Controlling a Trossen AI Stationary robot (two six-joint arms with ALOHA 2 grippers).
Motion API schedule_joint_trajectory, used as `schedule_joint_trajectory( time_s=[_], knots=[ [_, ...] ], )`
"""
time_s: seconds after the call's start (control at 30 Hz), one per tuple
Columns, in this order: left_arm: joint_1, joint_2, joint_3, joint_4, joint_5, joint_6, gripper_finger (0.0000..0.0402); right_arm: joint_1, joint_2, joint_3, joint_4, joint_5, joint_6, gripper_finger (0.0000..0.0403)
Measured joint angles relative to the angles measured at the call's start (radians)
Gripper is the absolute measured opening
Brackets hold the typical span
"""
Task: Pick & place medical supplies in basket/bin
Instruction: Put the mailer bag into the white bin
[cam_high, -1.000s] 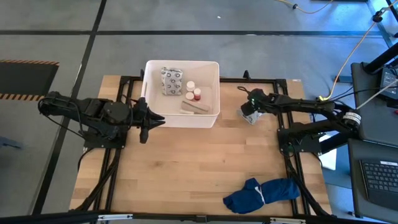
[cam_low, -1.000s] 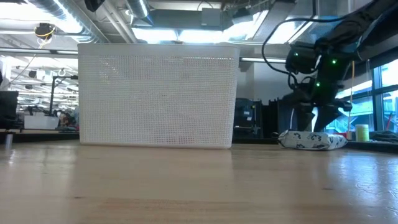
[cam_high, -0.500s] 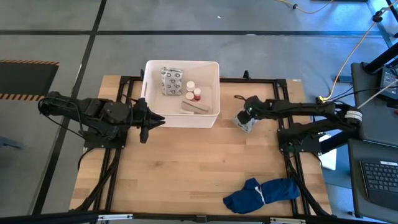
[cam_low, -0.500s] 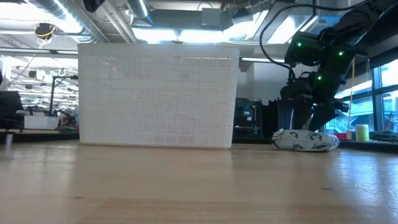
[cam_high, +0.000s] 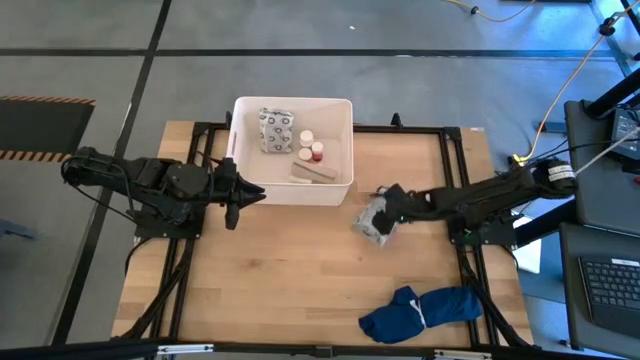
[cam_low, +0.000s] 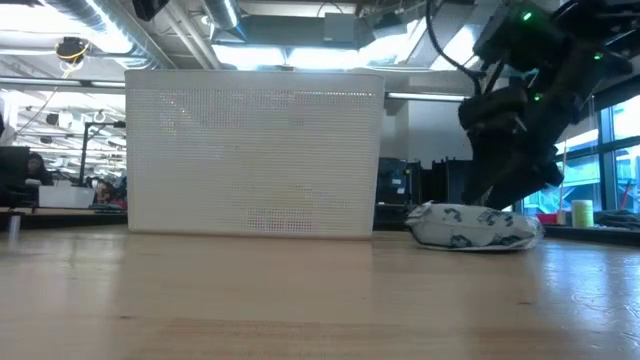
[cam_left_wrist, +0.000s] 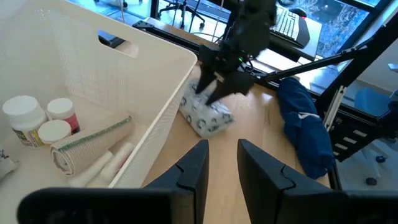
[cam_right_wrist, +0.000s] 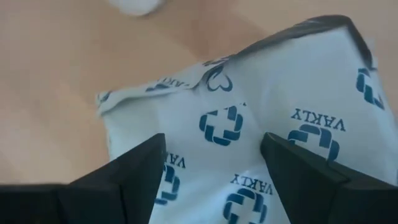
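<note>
Right jaws (cam_high: 378, 222) spread astride printed packet (cam_high: 372, 224) on table (cam_high: 300, 280), beside white tub (cam_high: 243, 150), left jaws (cam_high: 240, 196) slightly parted

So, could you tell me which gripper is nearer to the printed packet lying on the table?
The right. The right gripper is right at the printed packet, fingers open astride it. The left gripper waits at the basket's near-left corner, well away.
</note>
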Motion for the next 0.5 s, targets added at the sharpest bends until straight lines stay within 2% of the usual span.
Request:
schedule_joint_trajectory(
  time_s=[0.1,0.3,0.5],
  knots=[
    [0.000,0.000,0.000,0.000,0.000,-0.001,0.0079,0.087,0.067,0.003,0.088,0.049,0.030,0.0273],
    [0.000,0.000,0.000,0.000,0.013,-0.044,0.0077,0.219,0.210,0.006,0.400,0.102,0.044,0.0273],
    [-0.016,0.038,0.000,0.002,0.127,-0.023,0.0078,0.278,0.379,0.160,0.422,0.107,-0.010,0.0260]
  ],
)
